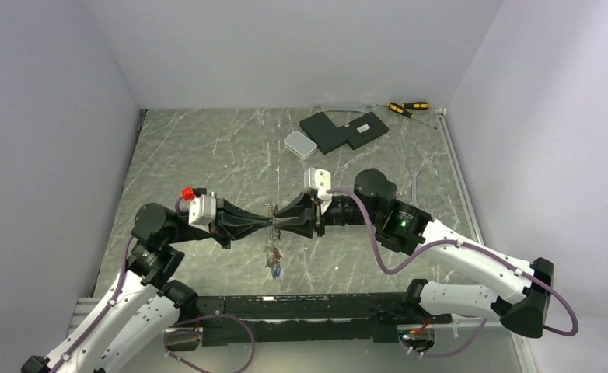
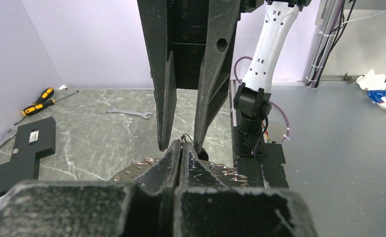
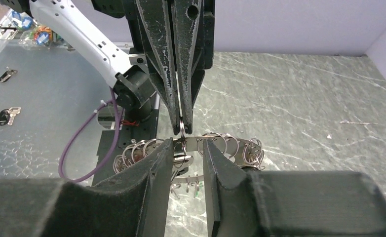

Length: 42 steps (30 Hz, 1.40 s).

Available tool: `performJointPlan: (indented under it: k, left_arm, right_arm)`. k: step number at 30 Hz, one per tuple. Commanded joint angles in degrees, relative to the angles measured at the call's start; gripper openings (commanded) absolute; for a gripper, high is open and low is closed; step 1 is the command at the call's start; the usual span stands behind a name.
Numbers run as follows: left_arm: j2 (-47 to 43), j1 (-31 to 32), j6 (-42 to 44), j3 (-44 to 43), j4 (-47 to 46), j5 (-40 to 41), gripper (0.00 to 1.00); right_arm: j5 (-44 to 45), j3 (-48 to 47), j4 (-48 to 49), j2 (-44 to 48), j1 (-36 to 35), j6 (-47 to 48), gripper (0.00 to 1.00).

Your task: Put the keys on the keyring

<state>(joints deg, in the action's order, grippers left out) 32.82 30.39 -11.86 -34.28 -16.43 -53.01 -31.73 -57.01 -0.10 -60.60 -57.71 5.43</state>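
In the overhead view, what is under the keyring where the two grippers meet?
A small bunch of keys dangles below the keyring. The left gripper and right gripper meet over the ring's middle, hiding how the keys attach.

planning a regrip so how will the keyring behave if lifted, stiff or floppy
The keyring looks like a flat metal band, so probably stiff. The small rings and keys hang loose beneath it, so they would likely swing. Bare metal may slip or pivot in the jaws.
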Motion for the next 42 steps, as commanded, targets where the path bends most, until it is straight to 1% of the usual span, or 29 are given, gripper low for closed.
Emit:
performJointPlan:
  k: [1, 3, 5, 7, 11, 13, 16, 21, 23, 29, 31, 33, 36, 42]
  left_arm:
    - [-0.9, -0.3, -0.7, -0.3, -3.6, 1.0, 0.0]
    - [-0.9, -0.4, -0.7, -0.3, -3.5, 1.1, 0.0]
    - [-0.9, -0.4, -0.7, -0.3, -3.6, 1.1, 0.0]
    - [-0.9, -0.4, -0.8, -0.3, -3.8, 1.0, 0.0]
    - [-0.8, -0.5, -1.0, -0.2, -4.1, 1.0, 0.0]
    - [-0.8, -0.5, -0.8, -0.3, -3.8, 1.0, 0.0]
    - [-0.9, -0.5, 0.1, -0.9, -1.7, 1.3, 0.0]
    - [-1.1, -0.5, 3.7, -2.6, 4.7, 2.5, 0.0]
    - [-1.1, -0.5, 4.4, -2.8, 5.2, 2.7, 0.08]
    - [-0.3, -0.5, 6.1, -4.3, 8.4, 2.5, 0.44]
    - [0.0, -0.6, 7.3, -4.8, 10.0, 2.5, 0.52]
    - [0.2, -0.5, 8.7, -5.5, 12.1, 2.9, 0.56]
    - [0.9, -0.5, 10.3, -6.0, 14.3, 3.4, 0.57]
    - [5.1, -0.5, 11.2, -7.4, 17.5, 5.6, 0.52]
  right_arm:
    - [-3.1, 0.2, 3.9, -0.2, 0.9, -1.0, 0.28]
    - [-3.6, 0.2, 4.0, -0.3, 1.1, -1.0, 0.21]
    - [-3.9, 0.1, 4.2, -0.3, 1.3, -1.0, 0.17]
    - [-4.2, 0.0, 4.5, -0.5, 1.5, -1.1, 0.15]
    - [-5.6, -0.6, 4.7, -1.1, 1.9, -1.1, 0.04]
    - [-6.3, -0.9, 4.5, -1.3, 2.0, -0.8, 0.0]
    - [-6.8, -2.0, 2.7, -1.9, 2.1, 0.4, 0.0]
    - [-4.0, -7.1, -7.7, -3.4, 2.3, 5.0, 0.0]
    - [-1.9, -8.5, -11.0, -3.2, 2.4, 6.4, 0.0]
    - [3.4, -14.5, -23.5, -5.0, 2.6, 10.5, 0.0]
    - [4.7, -17.2, -28.3, -7.1, 2.6, 12.0, 0.0]
    - [6.5, -20.2, -33.6, -9.6, 2.6, 13.2, 0.0]
    - [10.1, -23.6, -38.6, -11.5, 2.6, 14.2, 0.0]
    - [12.6, -27.8, -43.6, -12.5, 2.5, 15.4, 0.0]
